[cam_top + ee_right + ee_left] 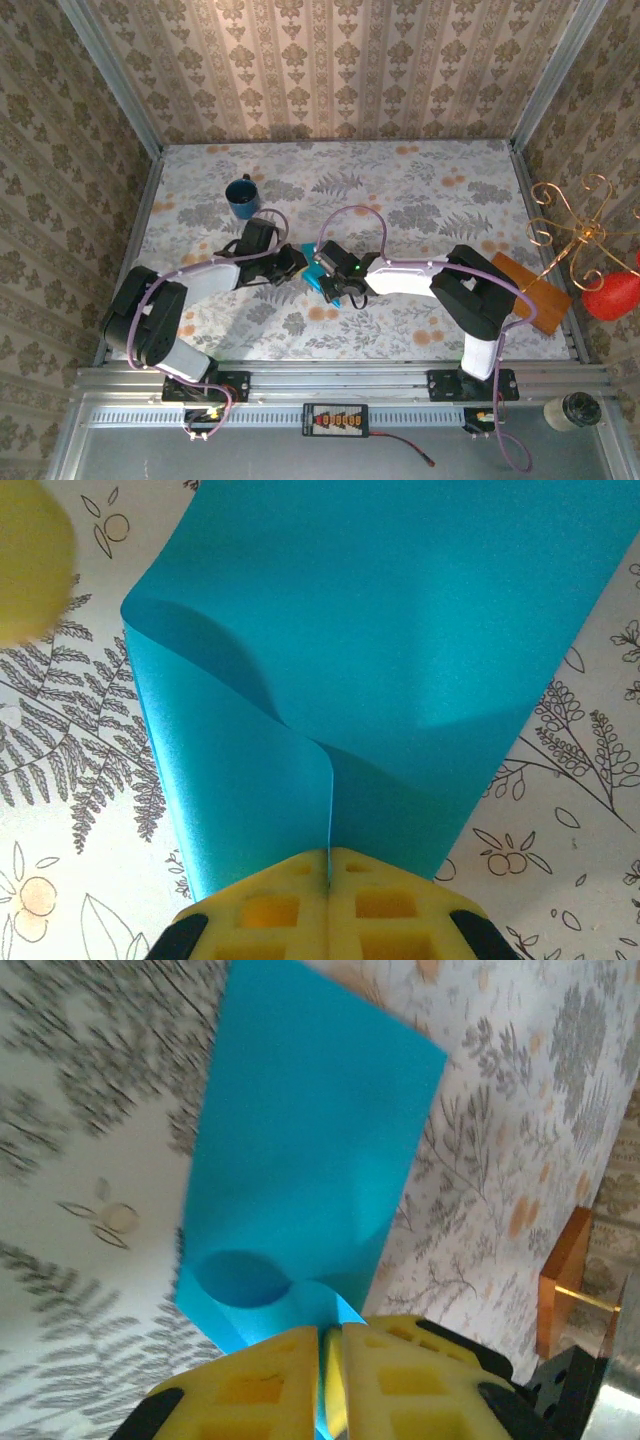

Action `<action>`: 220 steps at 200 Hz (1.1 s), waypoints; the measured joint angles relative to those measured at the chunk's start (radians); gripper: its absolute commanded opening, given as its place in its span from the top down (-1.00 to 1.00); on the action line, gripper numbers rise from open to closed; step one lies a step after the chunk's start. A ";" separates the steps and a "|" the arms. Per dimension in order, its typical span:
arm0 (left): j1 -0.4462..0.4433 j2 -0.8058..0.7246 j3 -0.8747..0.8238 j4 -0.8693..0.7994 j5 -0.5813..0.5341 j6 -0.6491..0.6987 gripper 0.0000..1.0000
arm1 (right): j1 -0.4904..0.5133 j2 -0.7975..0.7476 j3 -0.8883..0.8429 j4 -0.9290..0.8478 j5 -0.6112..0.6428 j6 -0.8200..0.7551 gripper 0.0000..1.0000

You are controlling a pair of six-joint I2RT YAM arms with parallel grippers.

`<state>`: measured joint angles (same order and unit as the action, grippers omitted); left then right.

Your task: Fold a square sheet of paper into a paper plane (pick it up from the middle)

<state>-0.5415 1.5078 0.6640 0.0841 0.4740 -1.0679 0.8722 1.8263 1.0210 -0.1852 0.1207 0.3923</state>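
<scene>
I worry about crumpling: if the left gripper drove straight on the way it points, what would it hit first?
The square sheet of paper pinched in the right gripper; it spreads directly ahead. Behind it probably the table, though depth is unclear.

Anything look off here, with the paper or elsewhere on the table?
The paper is buckled: pinched in the right gripper, it bows into a loose curl instead of a clean crease. The board lies slanted at the table's right edge. Nothing looks torn or spilled.
</scene>
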 measured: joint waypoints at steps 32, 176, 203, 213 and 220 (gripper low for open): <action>-0.038 0.010 -0.010 0.063 0.000 -0.045 0.85 | -0.002 0.000 0.000 0.000 -0.002 0.002 1.00; -0.086 0.098 -0.033 0.111 -0.009 -0.085 0.92 | -0.004 0.000 0.000 0.000 -0.005 0.005 1.00; -0.087 0.112 -0.032 0.111 -0.008 -0.085 0.92 | -0.004 0.000 0.000 0.000 -0.006 0.005 1.00; -0.087 0.113 -0.032 0.111 -0.009 -0.085 0.92 | -0.004 0.000 0.000 0.000 -0.005 0.005 1.00; -0.087 0.113 -0.032 0.111 -0.010 -0.085 0.92 | -0.004 0.000 0.000 0.000 -0.005 0.005 1.00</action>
<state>-0.6281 1.6207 0.6315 0.1951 0.4644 -1.1534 0.8684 1.8267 1.0210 -0.1848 0.1154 0.3977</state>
